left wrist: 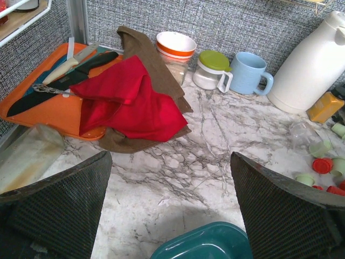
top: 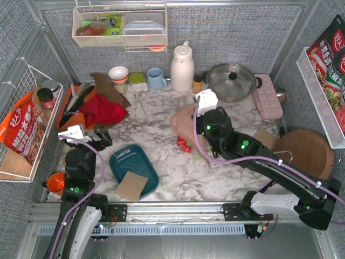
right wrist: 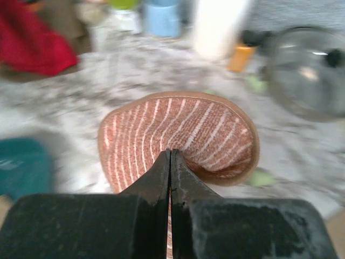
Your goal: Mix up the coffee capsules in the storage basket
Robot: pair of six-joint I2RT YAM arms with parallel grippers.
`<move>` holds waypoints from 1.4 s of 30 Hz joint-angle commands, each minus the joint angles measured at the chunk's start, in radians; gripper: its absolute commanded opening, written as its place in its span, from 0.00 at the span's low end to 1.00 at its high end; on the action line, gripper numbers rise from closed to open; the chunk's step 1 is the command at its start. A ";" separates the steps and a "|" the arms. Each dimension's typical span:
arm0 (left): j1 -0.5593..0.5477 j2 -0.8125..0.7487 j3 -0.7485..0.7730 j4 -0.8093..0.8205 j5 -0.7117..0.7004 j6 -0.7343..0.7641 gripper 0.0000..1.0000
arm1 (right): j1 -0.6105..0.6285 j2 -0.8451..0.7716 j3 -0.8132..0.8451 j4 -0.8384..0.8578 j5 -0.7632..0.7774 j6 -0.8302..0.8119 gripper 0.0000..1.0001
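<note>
Several coffee capsules (top: 183, 143) are lying on the table (top: 151, 118) outside the basket (top: 135, 164), likely light and slippery, needing a nip across their sides, while my left claw (left wrist: 170, 162) is gaping and my right claw (right wrist: 170, 155) is pinching a striped mat (right wrist: 183, 129).

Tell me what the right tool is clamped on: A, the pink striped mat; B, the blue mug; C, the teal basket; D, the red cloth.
A: in the right wrist view the right tool is shut, and the pink striped mat curls up from it, with striped fabric showing between its fingers.
</note>
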State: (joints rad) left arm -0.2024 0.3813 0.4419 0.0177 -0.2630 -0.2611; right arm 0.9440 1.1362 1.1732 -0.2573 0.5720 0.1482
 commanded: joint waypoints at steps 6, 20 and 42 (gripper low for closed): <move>-0.006 0.009 0.000 0.027 0.001 0.012 0.99 | -0.431 -0.047 -0.082 0.177 0.167 -0.241 0.00; -0.009 0.033 0.000 0.026 -0.003 0.016 0.99 | -1.000 0.152 -0.221 0.587 -0.172 0.101 0.00; -0.008 0.117 0.046 -0.028 -0.026 0.008 0.99 | -1.082 0.346 0.027 0.108 -0.056 0.231 0.72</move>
State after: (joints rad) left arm -0.2096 0.4732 0.4549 0.0078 -0.2687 -0.2436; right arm -0.1547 1.5406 1.1744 0.0097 0.5217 0.3389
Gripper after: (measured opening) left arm 0.994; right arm 0.719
